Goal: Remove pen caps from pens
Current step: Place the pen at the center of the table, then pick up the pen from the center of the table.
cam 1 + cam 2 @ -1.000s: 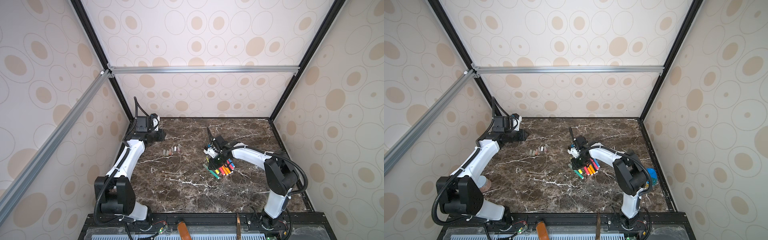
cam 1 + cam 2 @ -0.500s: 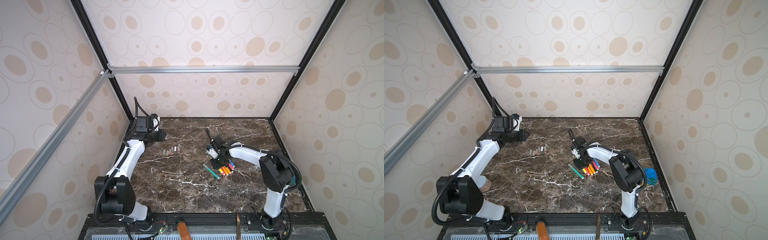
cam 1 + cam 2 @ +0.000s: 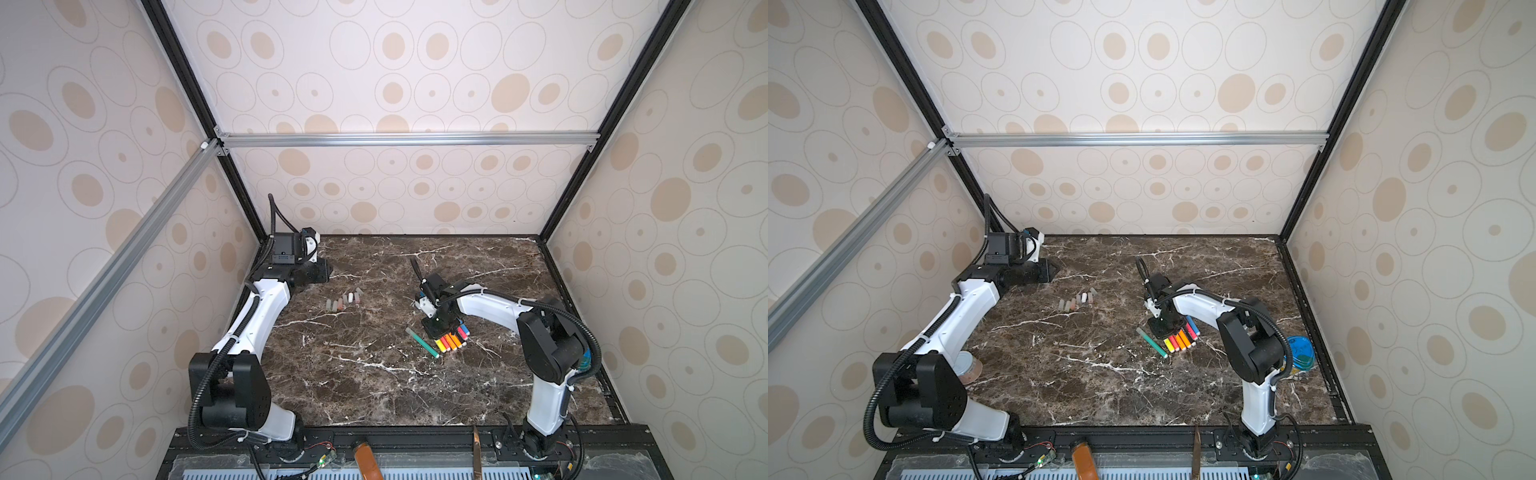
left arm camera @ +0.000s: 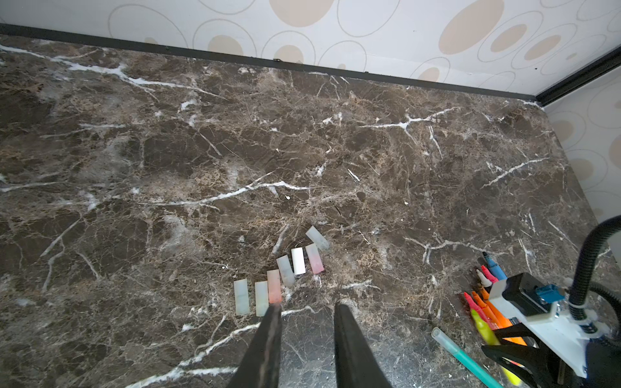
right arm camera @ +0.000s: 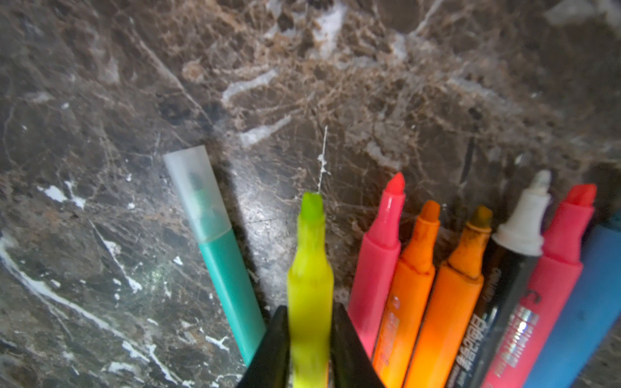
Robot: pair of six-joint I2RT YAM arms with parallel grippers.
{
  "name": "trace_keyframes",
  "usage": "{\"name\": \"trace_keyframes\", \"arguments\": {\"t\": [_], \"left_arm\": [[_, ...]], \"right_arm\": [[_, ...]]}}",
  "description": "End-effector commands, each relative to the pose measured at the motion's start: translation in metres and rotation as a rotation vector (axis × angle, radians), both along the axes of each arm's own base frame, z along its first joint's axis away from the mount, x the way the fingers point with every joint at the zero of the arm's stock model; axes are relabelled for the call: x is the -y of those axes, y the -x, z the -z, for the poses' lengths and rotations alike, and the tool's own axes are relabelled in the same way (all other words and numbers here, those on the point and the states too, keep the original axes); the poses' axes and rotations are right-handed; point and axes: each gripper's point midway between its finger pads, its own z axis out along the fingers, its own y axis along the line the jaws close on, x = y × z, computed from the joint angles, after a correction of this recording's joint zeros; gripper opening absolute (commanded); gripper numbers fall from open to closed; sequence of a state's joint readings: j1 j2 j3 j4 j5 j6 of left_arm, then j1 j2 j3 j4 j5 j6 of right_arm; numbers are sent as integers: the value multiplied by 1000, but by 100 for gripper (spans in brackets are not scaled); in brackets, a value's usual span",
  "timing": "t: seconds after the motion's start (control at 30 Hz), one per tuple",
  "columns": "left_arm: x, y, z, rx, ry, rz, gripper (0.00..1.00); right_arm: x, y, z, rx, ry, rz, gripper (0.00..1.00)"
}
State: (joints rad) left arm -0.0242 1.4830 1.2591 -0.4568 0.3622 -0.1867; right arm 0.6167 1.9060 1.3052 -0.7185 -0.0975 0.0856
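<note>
Right gripper (image 5: 309, 310) flanked the yellow pen (image 5: 309, 265) closely; pinching or just clear, could not tell. Judged: lay it flush against the uncapped pens (image 3: 451, 341), right of centre in both top views, without nudging the still-capped green pen (image 3: 422, 343) to their left. Farther up-left, pen caps (image 3: 351, 297) lay in a row; left gripper (image 4: 306, 306) stood slightly spread, empty.

We were looking at a robotics lab test cell: a dark marble-patterned worktop (image 3: 374, 374) boxed in by panels of circle-print wallpaper (image 3: 415, 62) on a black and aluminium frame (image 3: 407, 139), with two white-and-black robot arms (image 3: 257, 320) mounted along its front edge.
</note>
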Motion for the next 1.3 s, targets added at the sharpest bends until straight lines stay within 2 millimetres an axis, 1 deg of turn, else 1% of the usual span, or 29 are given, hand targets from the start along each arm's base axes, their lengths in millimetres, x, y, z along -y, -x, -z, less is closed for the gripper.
{"name": "trace_keyframes", "arguments": {"t": [0.0, 0.13, 0.2, 0.37, 0.47, 0.5, 0.6, 0.7, 0.73, 0.83, 0.9, 0.93, 1.0, 1.03, 1.07, 1.2, 1.27], "left_arm": [[-1, -5, -4, 14, 10, 4, 28], [0, -5, -5, 17, 13, 8, 28], [1, -5, -7, 22, 16, 9, 28], [2, -3, -14, 42, 31, 13, 28], [2, -3, -15, 50, 38, 7, 28], [3, -3, -16, 54, 42, 6, 28], [5, 0, -19, 78, 72, -6, 28], [13, 5, -22, 118, 148, 5, 28], [20, 9, -25, 134, 188, 26, 29], [30, 22, -23, 170, 262, 51, 32], [35, 31, -29, 215, 305, 60, 37], [36, 36, -31, 237, 320, 58, 41], [36, 43, -35, 269, 342, 53, 53], [37, 47, -38, 285, 352, 53, 78], [38, 49, -40, 298, 362, 58, 99], [39, 56, -41, 309, 396, 48, 100], [42, 59, -38, 307, 429, 54, 100]], "right_arm": [[1, 0, 3, -16, 23, -1, 29], [3, -1, 0, -3, 32, 3, 29], [3, -1, -9, 22, 20, 1, 31], [-5, 2, -41, 85, -58, -20, 38], [-11, 10, -48, 87, -50, -53, 41], [-14, 12, -49, 87, -41, -66, 42], [-23, 21, -42, 70, -16, -100, 42], [-33, 27, -32, 49, -16, -120, 42], [-36, 29, -30, 43, -15, -127, 42], [-42, 32, -21, 33, 0, -147, 42], [-45, 33, -16, 24, 4, -152, 42], [-46, 33, -12, 20, 10, -152, 42], [-44, 31, -5, 19, 30, -150, 42], [-42, 30, -3, 21, 43, -152, 41], [-41, 28, 0, 23, 53, -150, 41], [-38, 29, 8, 13, 75, -156, 41], [-37, 31, 13, 5, 79, -158, 40]]}}
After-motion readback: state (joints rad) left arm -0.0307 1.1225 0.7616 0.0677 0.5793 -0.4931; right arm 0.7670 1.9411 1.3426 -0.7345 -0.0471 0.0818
